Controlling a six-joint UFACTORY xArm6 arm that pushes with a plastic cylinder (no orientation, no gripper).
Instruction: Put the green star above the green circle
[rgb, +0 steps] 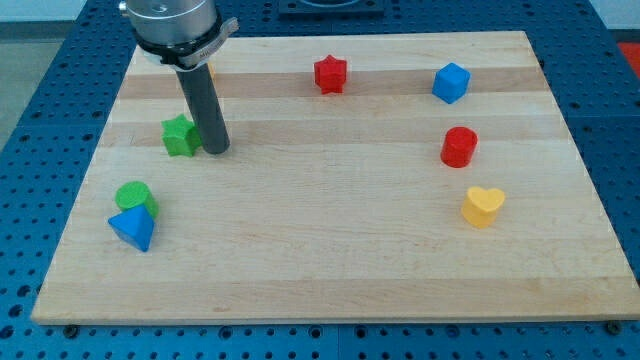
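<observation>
The green star (179, 136) lies on the wooden board at the view's left, upper part. My tip (217, 150) stands just to the star's right, touching or nearly touching its right edge. The green circle (133, 196) lies below the star and a little further to the view's left. It touches the blue triangle (133, 229), which sits right under it.
A red star (330, 74) lies at the view's top middle. A blue cube-like block (451, 83) lies at the top right. A red cylinder (459, 146) and a yellow heart (483, 206) lie at the right. A small yellow block shows behind the rod near the arm's mount (211, 70).
</observation>
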